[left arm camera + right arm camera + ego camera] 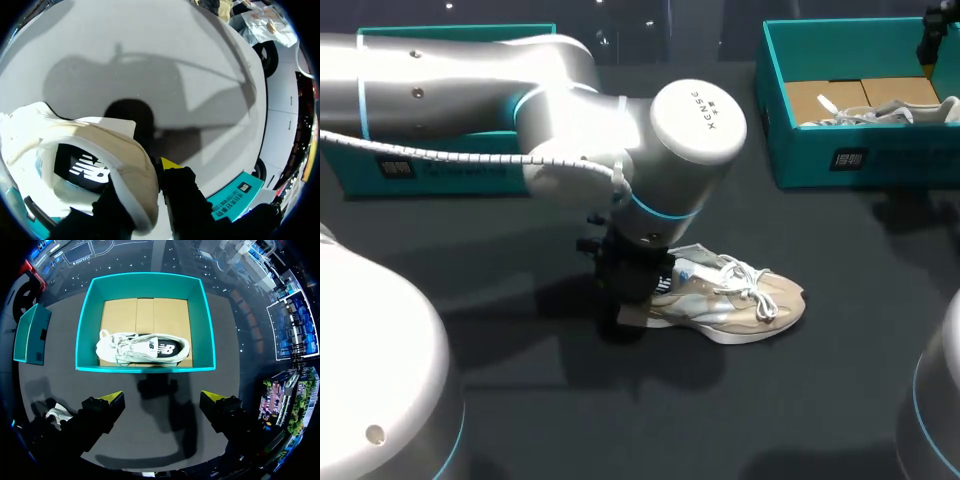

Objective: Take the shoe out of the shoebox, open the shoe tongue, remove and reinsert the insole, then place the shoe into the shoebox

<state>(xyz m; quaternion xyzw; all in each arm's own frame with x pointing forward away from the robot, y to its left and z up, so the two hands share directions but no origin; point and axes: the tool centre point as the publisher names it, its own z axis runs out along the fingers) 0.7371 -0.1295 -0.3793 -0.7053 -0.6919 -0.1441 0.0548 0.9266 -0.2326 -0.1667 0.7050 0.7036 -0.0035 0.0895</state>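
Reaches in from the left with the left arm (520,110), past the middle of the counter (800,400). Grips the heel of the beige sneaker (735,298) with the left pincer (632,305) — one finger inside the collar, the other behind it, with the padded rim pinched narrowly between them. Has the sneaker upright on the counter near the middle, toe to the robot's right and white laces loose over the tongue. Shows, in the left wrist view, one yellow tip just beside the heel rim and a black patch on the insole inside the opening.

Holds the right pincer (162,400) spread wide above the counter, just short of the near wall of the teal shoebox (145,287) and touching nothing. Looks down into the box at a brown cardboard floor and a second sneaker (142,347) standing upright along the near wall. Finds a second open teal shoebox (30,335) on the counter too — well apart from the first, toward the robot's left.
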